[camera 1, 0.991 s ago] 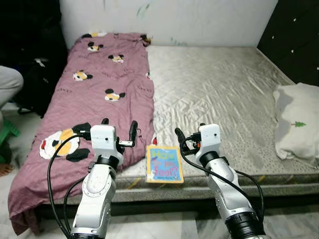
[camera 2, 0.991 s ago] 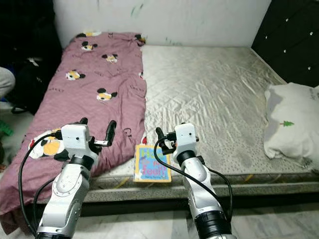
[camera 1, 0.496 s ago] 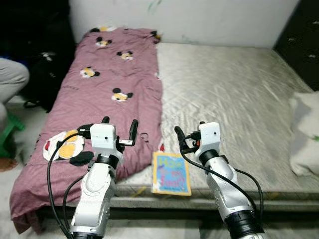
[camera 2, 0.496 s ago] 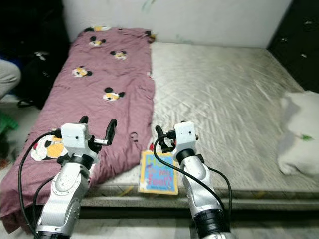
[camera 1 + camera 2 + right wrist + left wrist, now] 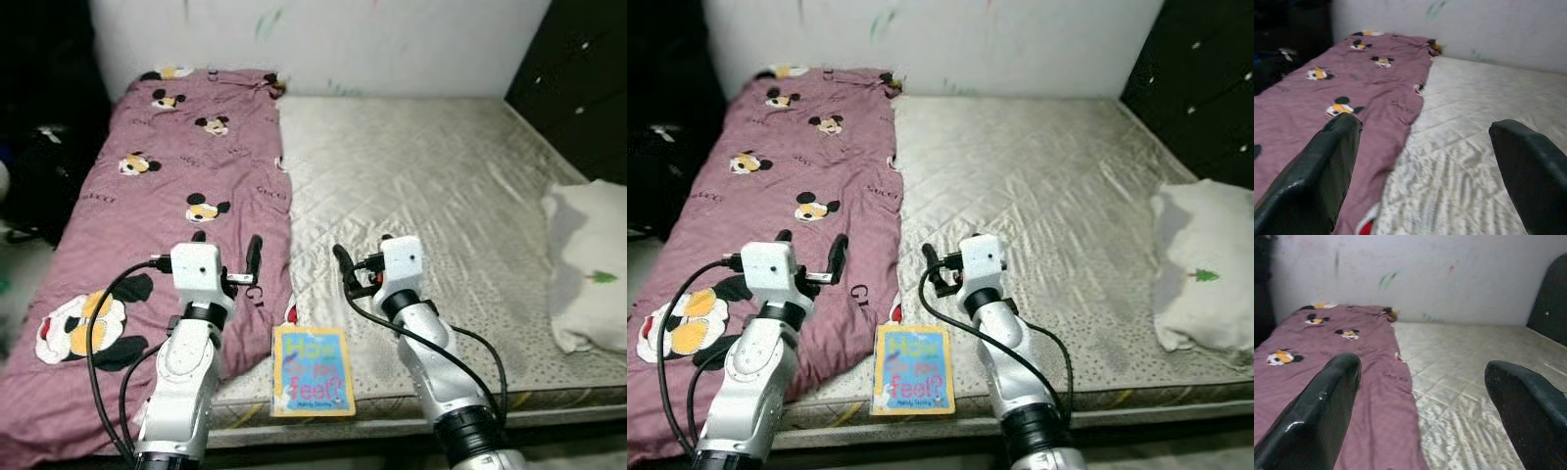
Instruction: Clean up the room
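A blue and yellow picture book (image 5: pixel 313 372) lies flat at the mattress's near edge, just right of a purple Mickey Mouse blanket (image 5: pixel 167 176) that covers the bed's left side. My left gripper (image 5: pixel 227 250) hovers open over the blanket's near part. My right gripper (image 5: pixel 361 262) hovers open over the bare mattress (image 5: pixel 421 166), just beyond the book. In the left wrist view the black fingers (image 5: pixel 1322 406) stand wide apart with nothing between them. The right wrist view shows the same, its fingers (image 5: pixel 1327 161) spread over the blanket's edge.
A white pillow (image 5: pixel 588 264) lies at the bed's right edge. A black padded headboard (image 5: pixel 578 78) rises at the right, a white wall (image 5: pixel 323 39) stands behind the bed, and dark bags (image 5: pixel 39 166) sit on the floor at the left.
The camera has moved closer to the bed and shifted, so the book sits lower in view and the person's leg at the left is gone. Both grippers stay open in the same pose.
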